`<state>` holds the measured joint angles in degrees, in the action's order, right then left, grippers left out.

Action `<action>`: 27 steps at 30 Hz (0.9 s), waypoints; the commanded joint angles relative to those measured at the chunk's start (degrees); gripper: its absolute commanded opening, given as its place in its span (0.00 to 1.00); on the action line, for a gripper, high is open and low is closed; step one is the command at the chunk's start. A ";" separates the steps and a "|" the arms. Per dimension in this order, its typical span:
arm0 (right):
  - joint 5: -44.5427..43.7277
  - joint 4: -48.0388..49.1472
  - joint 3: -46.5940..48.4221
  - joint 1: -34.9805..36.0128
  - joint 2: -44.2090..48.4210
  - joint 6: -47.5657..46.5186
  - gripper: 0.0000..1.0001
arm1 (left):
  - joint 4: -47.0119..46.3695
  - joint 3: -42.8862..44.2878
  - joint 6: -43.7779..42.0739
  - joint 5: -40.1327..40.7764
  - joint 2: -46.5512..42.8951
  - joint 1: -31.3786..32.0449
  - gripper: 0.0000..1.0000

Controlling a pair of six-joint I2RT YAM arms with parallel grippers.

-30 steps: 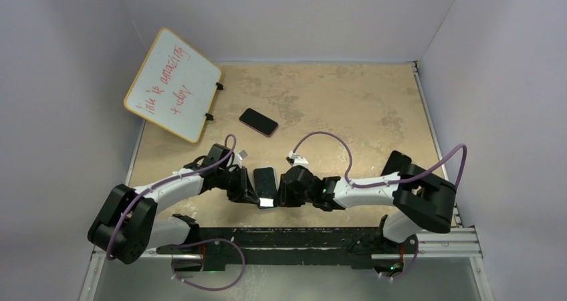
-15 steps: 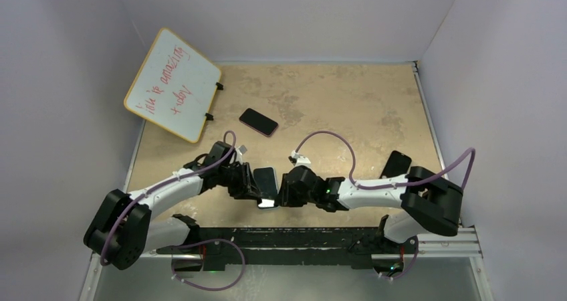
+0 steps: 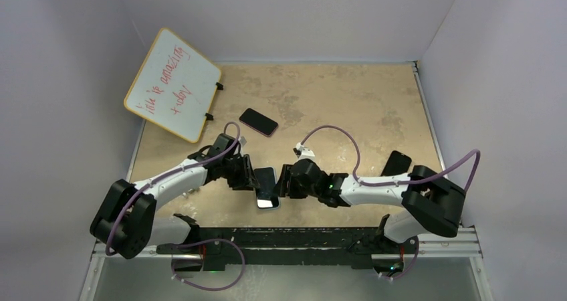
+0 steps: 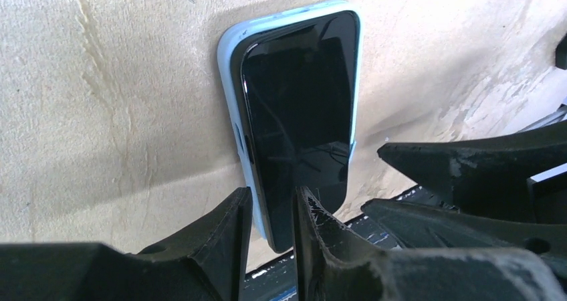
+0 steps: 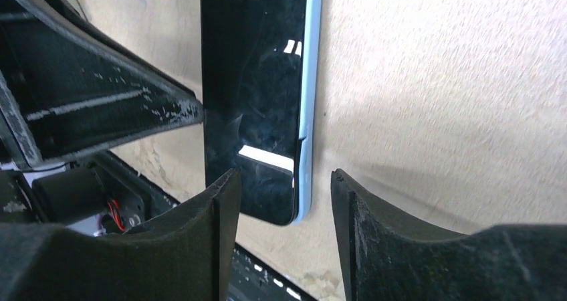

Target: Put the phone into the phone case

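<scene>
Finding the phone (image 3: 266,187) lying flat, screen up, on the table (image 3: 348,100) between the two grippers, already sitting partly inside the pale-blue phone case (image 4: 231,124), rim wrapping its top end and long sides. Letting go on both sides: spreading the right gripper (image 5: 284,177) from a narrower set a second ago to fingers now standing well apart around nothing, the cased corner showing beyond the gap. Loosening the left gripper (image 4: 271,204) too, from nearly shut to fingers a little apart, poised over the near corner and clamping nothing. Moving both arms slightly toward the far side of the table, uncovering more of the dark screen in the top view. Reading this as the pressing-in being still under way. Noticing a small step in the rim partway down one long edge in both wrist views — possibly a corner not fully snapped home, so worth checking before retreating. Leaving a second dark phone (image 3: 259,121) untouched farther back.
</scene>
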<state>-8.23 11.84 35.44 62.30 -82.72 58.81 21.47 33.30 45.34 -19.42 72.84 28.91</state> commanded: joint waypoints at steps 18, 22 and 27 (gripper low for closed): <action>6.16 17.55 -0.34 -1.35 -8.53 -1.12 0.61 | -5.13 -4.76 -2.98 -4.58 3.19 -4.56 0.18; 11.37 29.40 -3.88 -2.89 -8.57 0.69 0.61 | -7.46 -6.14 -2.44 -6.55 3.54 -4.65 0.18; 15.42 37.71 -5.84 -4.03 -9.72 2.53 0.59 | -9.94 -7.86 -1.23 -8.84 3.96 -4.65 0.17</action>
<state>1.76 36.88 29.80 58.43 -92.09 59.37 12.73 27.88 44.38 -27.81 76.05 24.23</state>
